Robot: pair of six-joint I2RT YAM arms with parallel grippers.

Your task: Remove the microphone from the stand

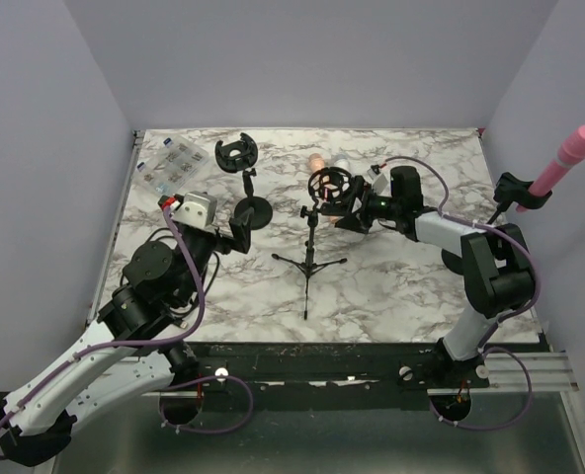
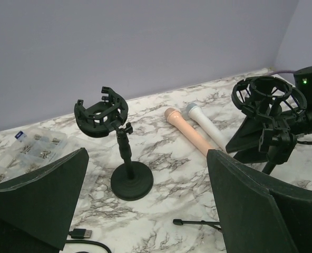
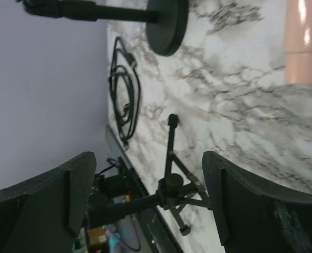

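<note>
A black tripod stand (image 1: 310,259) stands mid-table with an empty ring shock mount (image 1: 329,185) on top. My right gripper (image 1: 350,210) is open right beside that mount; in the right wrist view (image 3: 150,190) the stand's pole and legs (image 3: 169,182) lie between its fingers, untouched. A peach microphone (image 2: 190,132) and a white microphone with a blue head (image 2: 206,122) lie on the table behind the stand. A pink microphone (image 1: 572,155) sits in a black clip (image 1: 518,193) at the far right. My left gripper (image 1: 235,235) is open and empty, also in the left wrist view (image 2: 148,205).
A second stand with a round base (image 1: 251,210) and an empty shock mount (image 1: 236,153) stands left of centre. A clear box of small parts (image 1: 172,166) lies at the back left. A black USB cable (image 2: 82,234) lies by my left gripper.
</note>
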